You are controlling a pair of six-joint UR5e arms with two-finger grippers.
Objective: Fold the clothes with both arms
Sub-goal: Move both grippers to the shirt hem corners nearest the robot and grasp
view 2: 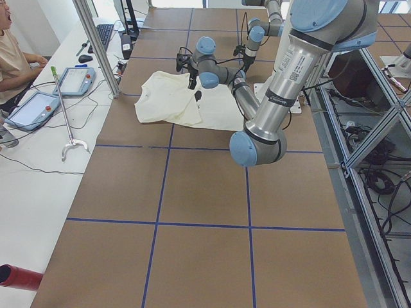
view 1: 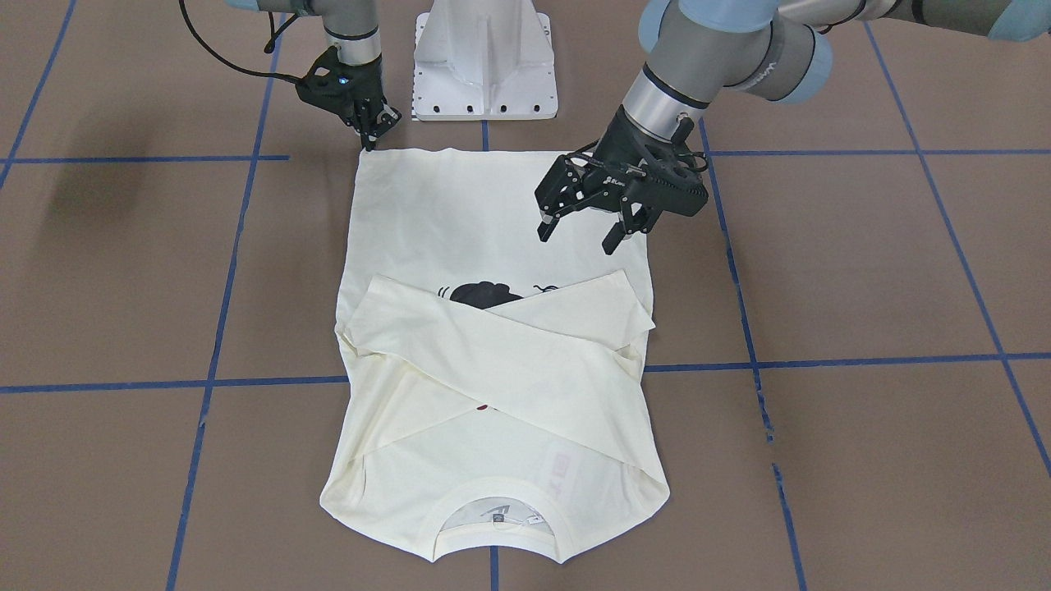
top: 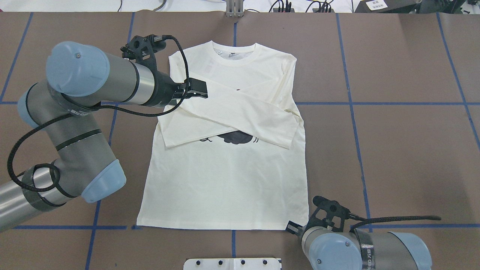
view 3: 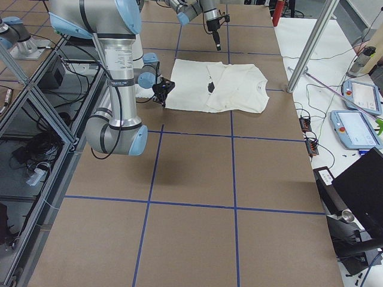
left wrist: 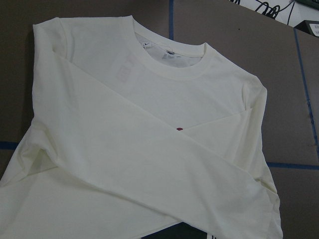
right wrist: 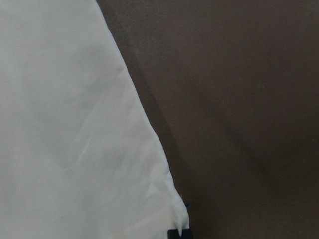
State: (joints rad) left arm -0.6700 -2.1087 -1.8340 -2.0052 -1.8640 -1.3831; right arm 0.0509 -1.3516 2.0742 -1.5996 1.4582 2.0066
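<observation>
A cream T-shirt lies flat mid-table, both sleeves crossed over the chest and the body not yet folded. Above it the left hand hovers released. The right hand sits at a hem corner; I cannot tell whether it grips.

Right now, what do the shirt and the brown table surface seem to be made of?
T-shirt: soft knit fabric, probably cotton jersey, matte cream; it lies limp with soft creases, and the crossed sleeves drape flat.
Table surface: matte brown sheet, perhaps paper or board; it shows no gloss, and blue tape lines cross it.
Neither material is certain.
</observation>
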